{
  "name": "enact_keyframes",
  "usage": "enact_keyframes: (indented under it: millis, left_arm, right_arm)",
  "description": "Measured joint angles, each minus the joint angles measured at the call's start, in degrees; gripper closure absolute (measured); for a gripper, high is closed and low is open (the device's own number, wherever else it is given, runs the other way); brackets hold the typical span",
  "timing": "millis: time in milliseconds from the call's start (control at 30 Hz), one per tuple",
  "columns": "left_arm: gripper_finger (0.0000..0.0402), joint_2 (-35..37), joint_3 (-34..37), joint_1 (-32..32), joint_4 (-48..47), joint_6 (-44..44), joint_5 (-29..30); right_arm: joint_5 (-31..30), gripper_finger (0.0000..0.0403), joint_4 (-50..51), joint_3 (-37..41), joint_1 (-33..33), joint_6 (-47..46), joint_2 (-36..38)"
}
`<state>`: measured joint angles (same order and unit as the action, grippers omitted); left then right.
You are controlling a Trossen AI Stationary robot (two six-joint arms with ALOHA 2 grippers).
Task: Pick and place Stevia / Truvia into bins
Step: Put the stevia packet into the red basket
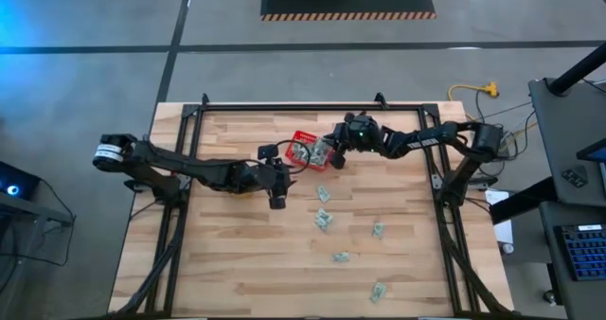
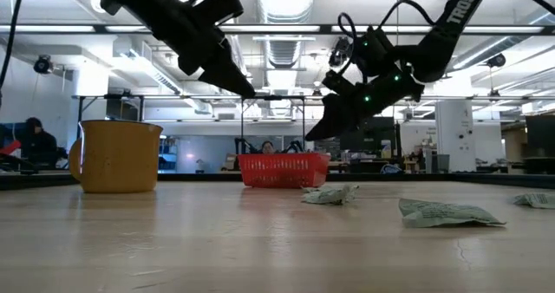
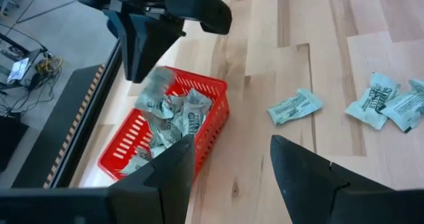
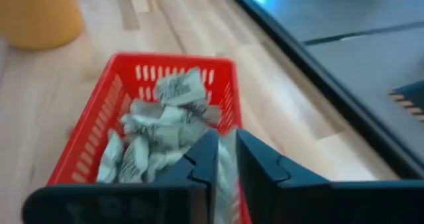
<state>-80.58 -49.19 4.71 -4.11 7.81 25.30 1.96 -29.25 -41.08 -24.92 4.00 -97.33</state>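
The red basket (image 1: 305,150) sits toward the far side of the wooden surface (image 1: 237,263) and holds a loose heap of pale green and white sachets (image 4: 156,128), crumpled and overlapping, filling most of its floor. The right gripper (image 4: 225,159) hangs over the basket's near rim, its fingers closed to a narrow gap on a single sachet (image 4: 226,174) pinched edge-on between them. The left gripper (image 3: 228,161) hovers just beside the basket, fingers partly open and empty. Further sachets (image 1: 324,220) lie scattered across the surface, well apart from the basket. A yellow mug (image 2: 115,157) stands to one side.
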Motion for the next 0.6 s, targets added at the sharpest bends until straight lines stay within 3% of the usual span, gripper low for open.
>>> enact_keyframes:
  millis: [333,500,600]
  left_arm:
    - [0.0220,-0.75,0.00,0.00,1.43,-1.49,-2.29]
    - [0.0220,-4.25,0.09,0.13,4.79,0.10,-11.13]
    - [0.0221,-7.66,0.07,0.13,9.30,2.50,-13.40]
  right_arm:
    - [2.30,0.0256,5.11,0.07,-0.03,3.66,3.13]
    - [2.82,0.0244,16.14,0.13,0.53,5.16,10.23]
    - [3.20,0.0246,25.48,0.22,1.13,5.88,15.37]
